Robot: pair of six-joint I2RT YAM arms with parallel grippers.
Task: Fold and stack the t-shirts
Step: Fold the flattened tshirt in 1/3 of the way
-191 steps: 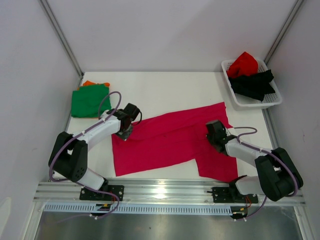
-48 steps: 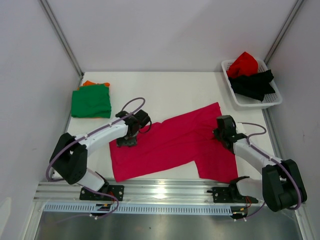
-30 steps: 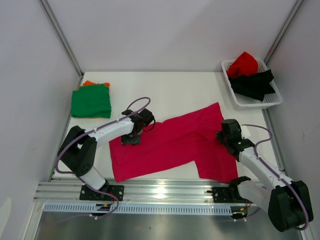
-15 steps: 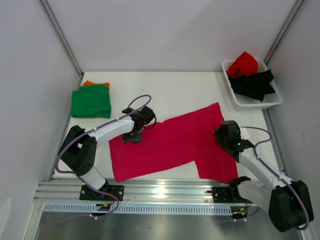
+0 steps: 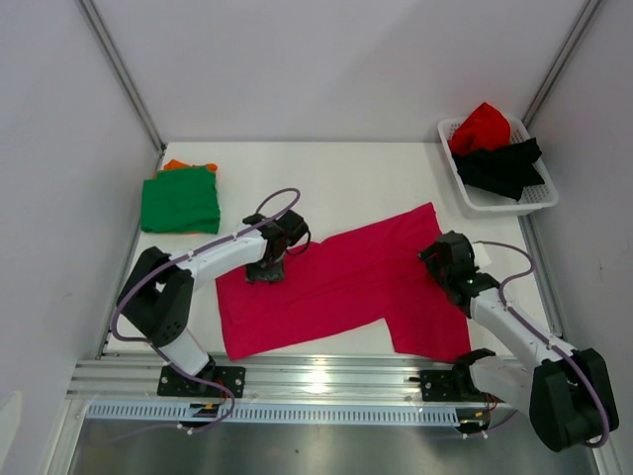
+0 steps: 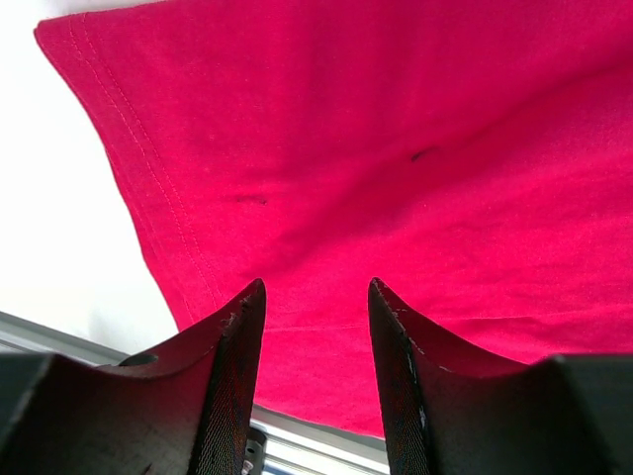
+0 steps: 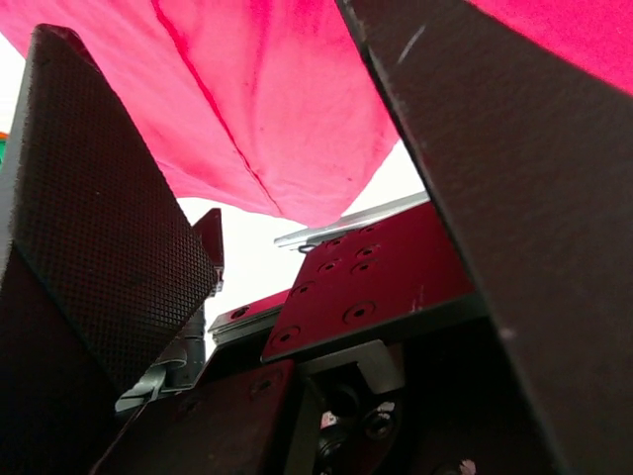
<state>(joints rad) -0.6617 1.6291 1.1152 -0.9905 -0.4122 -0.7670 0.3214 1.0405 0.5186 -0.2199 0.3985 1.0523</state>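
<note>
Lying spread across the near middle of the table [image 5: 326,183], the pink shirt [image 5: 336,282] looks light, thin and limp (a stitched hem [image 6: 138,188] shows in the left wrist view). I judge it will drape and wrinkle rather than keep a crease, and will drag if pulled from one point. The hems and corners are the places to pinch, ideally two at once, so a fold lands square. The left gripper [image 5: 265,273] hovers low over the shirt's left part, near its far edge, with fingers apart and nothing clamped. The right gripper [image 5: 438,259] sits at the shirt's right edge, fingers spread wide and, as far as its wrist view shows, gripping nothing. A green shirt [image 5: 179,203] lies folded at the far left corner on an orange shirt [image 5: 176,164] that barely shows, probably the stack to join. A basket [image 5: 539,198] at the far right corner holds a red shirt [image 5: 482,126] and a black shirt [image 5: 504,163]. The table is white and smooth, with a metal rail [image 5: 326,378] along its near edge and pale walls close on three sides; folding room lies toward the far edge.
</note>
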